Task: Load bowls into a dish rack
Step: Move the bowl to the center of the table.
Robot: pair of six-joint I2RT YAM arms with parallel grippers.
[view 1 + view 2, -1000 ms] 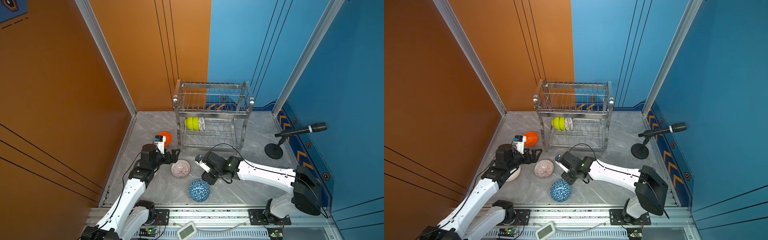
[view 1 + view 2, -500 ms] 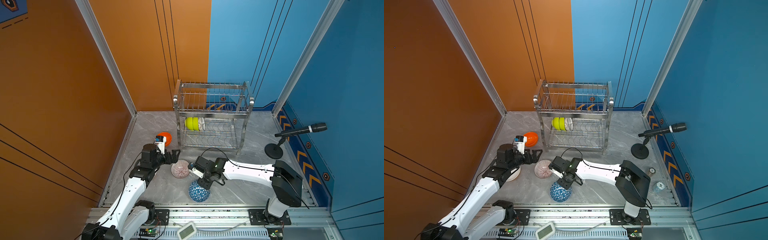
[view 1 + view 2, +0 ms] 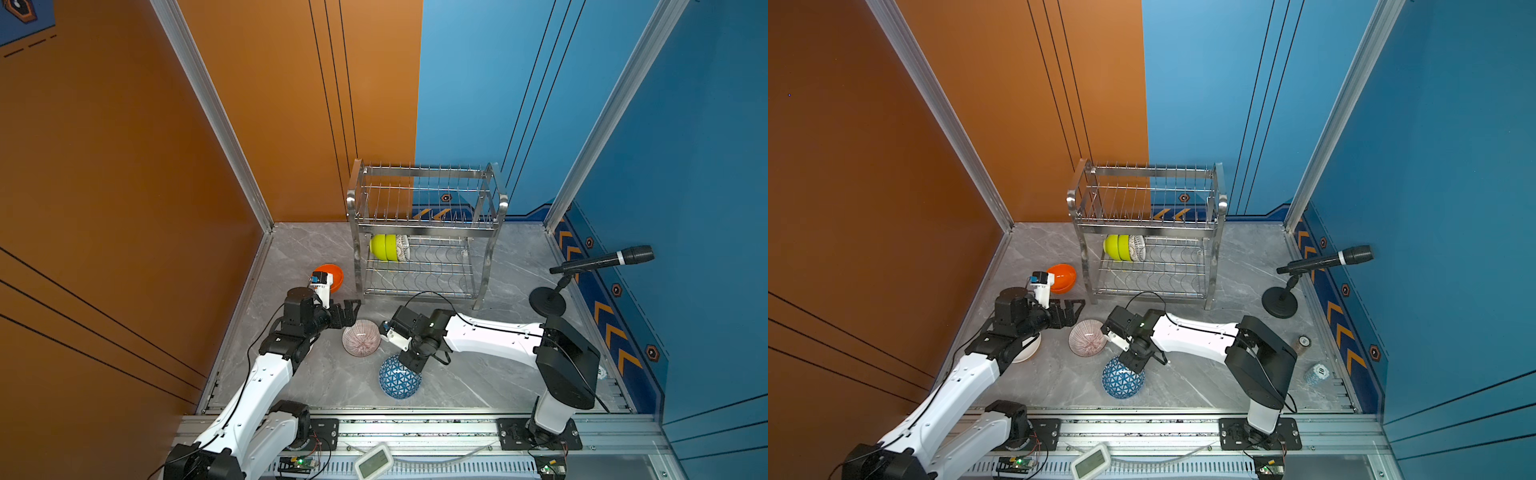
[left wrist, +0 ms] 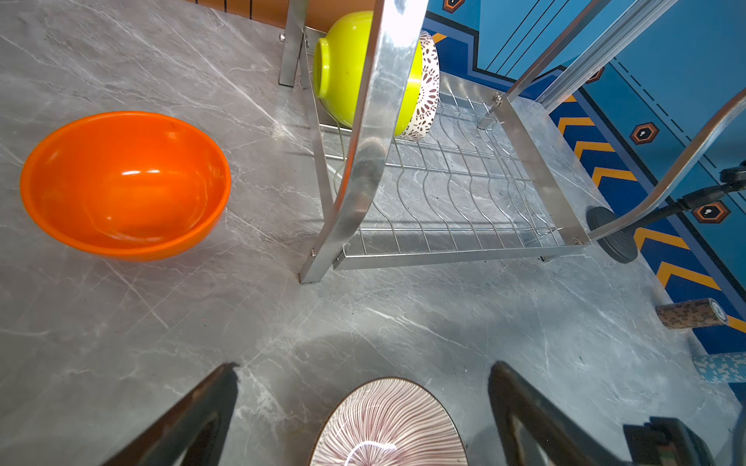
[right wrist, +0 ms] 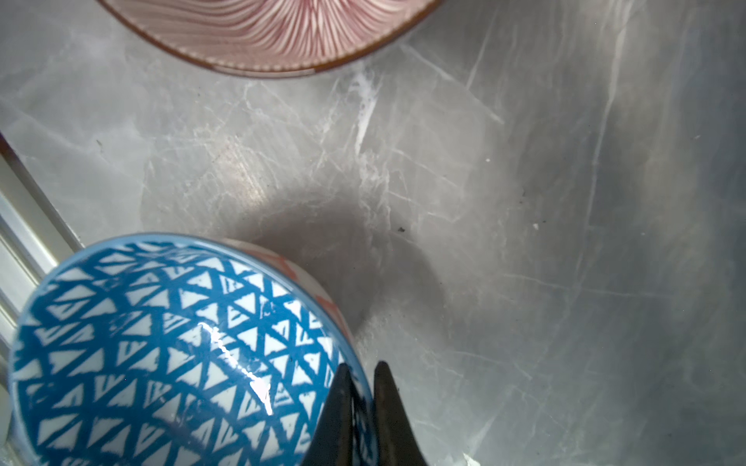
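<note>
My right gripper (image 5: 361, 375) is shut on the rim of the blue-white triangle bowl (image 3: 399, 379), one finger inside and one outside, near the table's front edge. The pinkish striped bowl (image 3: 360, 340) sits just behind it, in front of my open left gripper (image 4: 363, 365), whose fingers stand wide and hold nothing. An orange bowl (image 3: 1064, 277) lies beside the dish rack (image 3: 432, 227). Two lime-green bowls (image 3: 384, 247) and a lattice bowl (image 3: 402, 247) stand on edge at the left end of the rack's lower tier. A white bowl (image 3: 1027, 351) peeks from under my left arm.
A black microphone stand (image 3: 546, 301) is at the right of the rack. Two small chip stacks (image 3: 1303, 343) rest by the right wall. Orange and blue walls close in the table on three sides.
My right gripper came down over the blue-white bowl and closed on its rim. The left arm has barely moved.
</note>
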